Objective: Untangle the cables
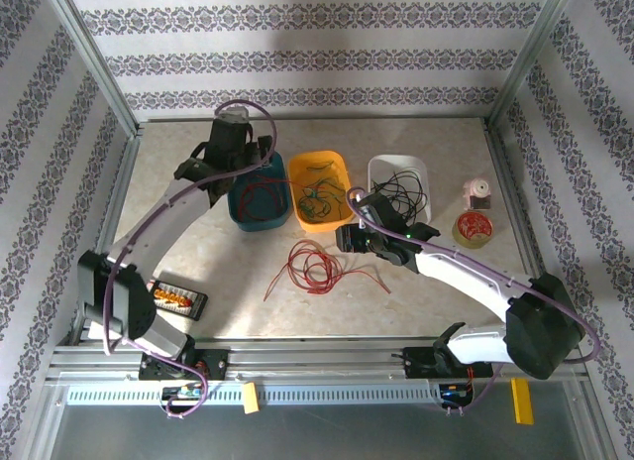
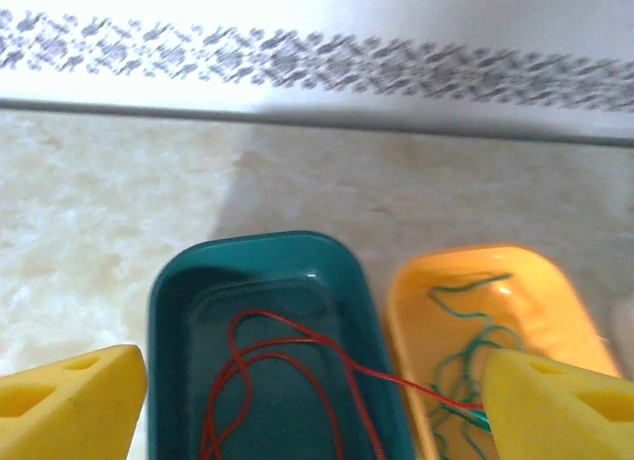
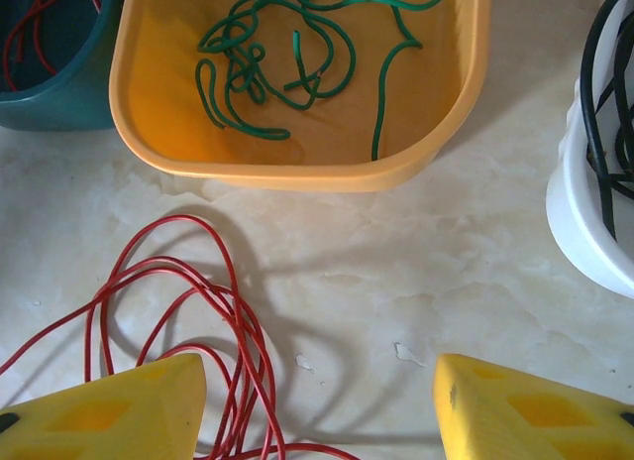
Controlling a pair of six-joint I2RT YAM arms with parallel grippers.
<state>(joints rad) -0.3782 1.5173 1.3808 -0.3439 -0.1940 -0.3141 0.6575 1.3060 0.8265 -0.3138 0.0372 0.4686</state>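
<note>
A red cable point(image 2: 287, 326) lies looped in the teal bin point(image 2: 258, 244). One strand runs over the rim into the orange bin; my left gripper point(image 2: 315, 381) hangs open above the teal bin point(image 1: 238, 217). Green cables point(image 3: 267, 63) lie in the orange bin point(image 3: 297, 172). Black cables point(image 3: 604, 103) fill the white bin point(image 3: 584, 232). More red cable point(image 3: 198, 291) lies in loose loops on the table point(image 1: 315, 267). My right gripper point(image 3: 319, 381) is open above the table, its left finger point(image 3: 119, 410) over those loops and nothing between the fingers.
The three bins stand in a row at mid-table. A tape roll point(image 1: 475, 228) and a small pink object point(image 1: 478, 192) sit to the right of the white bin point(image 1: 398, 163). A black tray with orange pieces point(image 1: 178, 299) lies near the left arm's base.
</note>
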